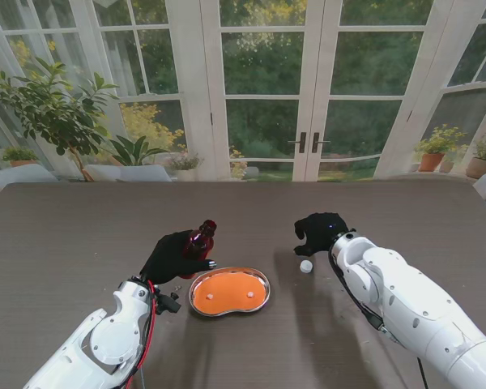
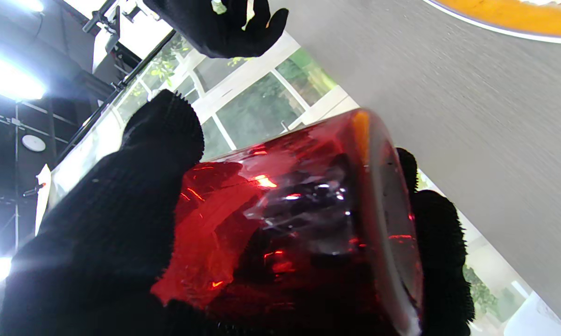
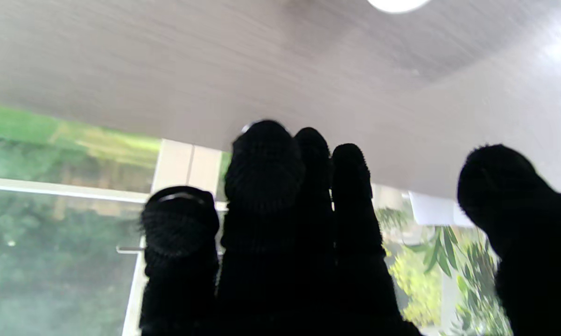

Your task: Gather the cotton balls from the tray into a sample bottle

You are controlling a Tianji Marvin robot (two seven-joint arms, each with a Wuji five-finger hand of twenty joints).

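Note:
A dark red sample bottle (image 1: pixel 201 241) is held upright-tilted in my black-gloved left hand (image 1: pixel 172 256), just left of the tray; in the left wrist view the bottle (image 2: pixel 299 224) fills the frame between my fingers (image 2: pixel 136 200). The kidney-shaped tray (image 1: pixel 196 304) has an orange inside with two small white cotton balls (image 1: pixel 210 297) in it. A white bottle cap lies on the table right of the tray, close under my right hand (image 1: pixel 319 231). My right hand (image 3: pixel 280 224) has its fingers extended and apart from the thumb, holding nothing; the cap (image 3: pixel 395 3) shows at the frame edge.
The grey wood-grain table (image 1: pixel 81 235) stretches wide on all sides. Glass doors and potted plants (image 1: pixel 53 113) stand beyond its far edge. My right hand (image 2: pixel 224 28) also shows in the left wrist view.

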